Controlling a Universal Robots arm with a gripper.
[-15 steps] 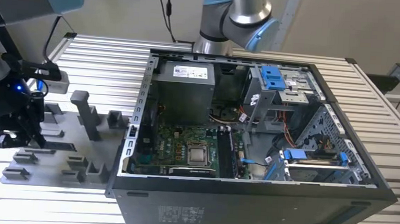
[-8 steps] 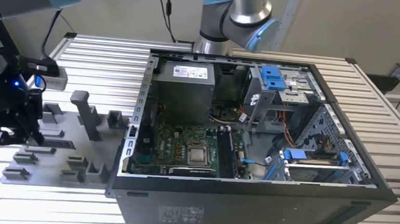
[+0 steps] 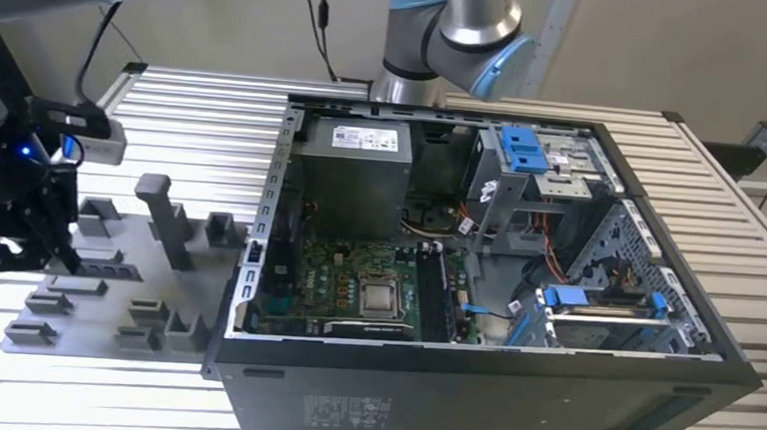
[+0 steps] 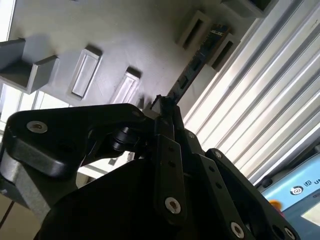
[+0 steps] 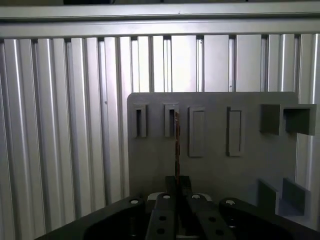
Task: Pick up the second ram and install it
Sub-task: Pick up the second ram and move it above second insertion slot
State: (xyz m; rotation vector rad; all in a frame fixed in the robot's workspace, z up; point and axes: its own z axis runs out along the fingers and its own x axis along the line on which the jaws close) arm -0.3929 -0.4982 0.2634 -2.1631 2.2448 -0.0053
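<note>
Pincer is pressed together on the second ram. In the first wrist view I get the stick edge-on, a thin line running straight out from between the fingertips. The second wrist view shows the same grip: fingers are closed on the near end of the board, and the dark blue-green strip with chips runs away from the pincer over the grey tray.

The far end of the ram lines up with one of the slotted blocks on the tray, in a row of four ahead of the pincer. I can't tell whether the stick is still seated in that slot or just clear of it. One block of the row sits just beside the ram on one side, two on the other.

The tray lies flat on the ribbed metal desk, under and ahead of the pincer.

In the exterior view the arm reaches in from the top left, beside the open computer case, and its wrist end hangs low over the tray at the exterior view's left. A tall post stands on the tray near the pincer, on the side facing the case. The case lies on its side on the same desk, well apart from the pincer, with its motherboard facing up.
</note>
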